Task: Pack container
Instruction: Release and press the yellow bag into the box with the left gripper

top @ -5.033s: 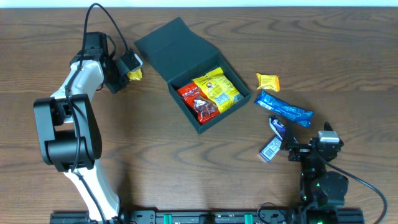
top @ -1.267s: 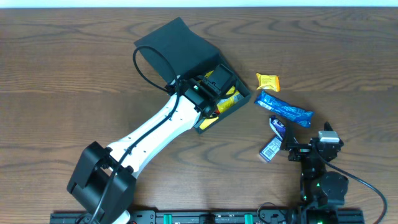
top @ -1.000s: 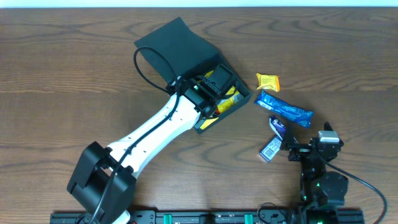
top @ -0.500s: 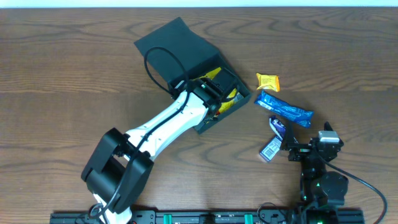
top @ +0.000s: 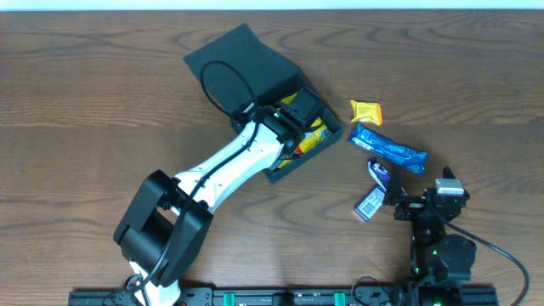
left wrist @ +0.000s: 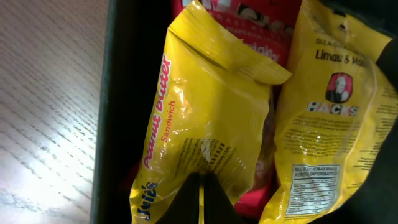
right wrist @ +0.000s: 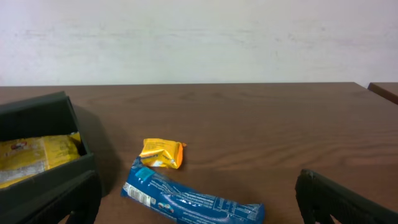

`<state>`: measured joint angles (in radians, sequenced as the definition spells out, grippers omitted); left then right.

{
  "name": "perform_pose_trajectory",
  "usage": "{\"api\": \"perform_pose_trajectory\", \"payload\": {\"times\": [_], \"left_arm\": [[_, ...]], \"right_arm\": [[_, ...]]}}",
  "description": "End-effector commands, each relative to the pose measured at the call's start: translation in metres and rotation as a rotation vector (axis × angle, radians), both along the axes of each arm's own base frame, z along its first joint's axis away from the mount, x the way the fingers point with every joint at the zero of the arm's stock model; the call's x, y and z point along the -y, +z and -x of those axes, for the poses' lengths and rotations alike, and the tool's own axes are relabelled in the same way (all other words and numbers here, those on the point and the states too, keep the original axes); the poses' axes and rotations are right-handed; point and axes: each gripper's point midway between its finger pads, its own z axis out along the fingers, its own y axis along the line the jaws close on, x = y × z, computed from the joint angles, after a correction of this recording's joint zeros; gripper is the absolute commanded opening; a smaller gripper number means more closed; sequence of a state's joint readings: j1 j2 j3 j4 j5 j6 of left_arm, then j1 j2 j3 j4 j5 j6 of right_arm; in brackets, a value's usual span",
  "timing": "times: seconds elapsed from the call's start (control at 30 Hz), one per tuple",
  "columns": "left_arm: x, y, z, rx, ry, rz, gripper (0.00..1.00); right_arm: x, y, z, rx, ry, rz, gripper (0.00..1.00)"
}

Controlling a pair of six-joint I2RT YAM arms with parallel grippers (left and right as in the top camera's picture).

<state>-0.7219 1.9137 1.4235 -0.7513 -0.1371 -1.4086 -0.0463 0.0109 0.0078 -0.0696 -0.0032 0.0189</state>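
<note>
The container (right wrist: 37,112) sits on the wooden table (top: 85,85) a little beyond its middle, turned at an angle, with its hinged lid (top: 242,68) thrown back toward the far left. The left arm reaches from the near edge diagonally across to it, and the left gripper (left wrist: 200,193) is down inside the box. Its fingers are pressed together with only a thin seam between them, pinching the lower edge of a yellow peanut butter sandwich packet (left wrist: 211,124).

That packet lies just inside the box's dark left wall. Beside it on the right is a yellow Hacks candy packet (left wrist: 329,124), and a red packet (left wrist: 249,18) lies partly under both, showing at the top and below the peanut butter packet.

To the right of the box, loose on the table, lie more snacks:
- a small orange-yellow packet (top: 366,111), near the box's right corner
- a long blue bar wrapper (top: 389,149), just nearer than the orange-yellow one
- two small blue-and-white packets (top: 374,189), nearer again – one close against the other

The right gripper (top: 422,202) hovers well above the near right of the table, just beside the two small packets. Its fingers are spread as wide as they go, seen at the two lower corners of the right wrist view – with nothing between them.
</note>
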Motion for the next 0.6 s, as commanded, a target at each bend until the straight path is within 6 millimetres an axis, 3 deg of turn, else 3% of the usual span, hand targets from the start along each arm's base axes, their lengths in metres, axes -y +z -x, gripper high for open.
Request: {"api": "perform_pose_trajectory", "payload": {"times": [0.0,0.1,0.2,0.27,0.33,0.5,0.57], "left_arm": [[-0.006,-0.010,0.007,-0.044,-0.022,-0.029,0.06],[-0.003,-0.007,0.010,-0.058,-0.027,-0.005,0.06],[0.000,0.014,0.006,-0.006,-0.028,0.035,0.06],[-0.002,0.039,0.000,0.065,-0.020,0.058,0.06],[-0.013,0.085,-0.008,0.202,-0.071,0.044,0.06],[-0.037,0.158,-0.005,0.409,-0.395,-0.128,0.06],[-0.057,0.182,0.000,0.465,-0.521,-0.262,0.06]], "right_arm": [[-0.002,-0.001,0.000,-0.001,0.007,-0.014,0.99],[-0.002,-0.001,0.000,-0.001,0.007,-0.014,0.99],[-0.002,-0.001,0.000,-0.001,0.007,-0.014,0.99],[-0.002,-0.001,0.000,-0.001,0.007,-0.014,0.99],[-0.002,-0.001,0.000,-0.001,0.007,-0.014,0.99],[-0.002,-0.001,0.000,-0.001,0.007,-0.014,0.99],[-0.002,-0.001,0.000,-0.001,0.007,-0.014,0.99]]}}
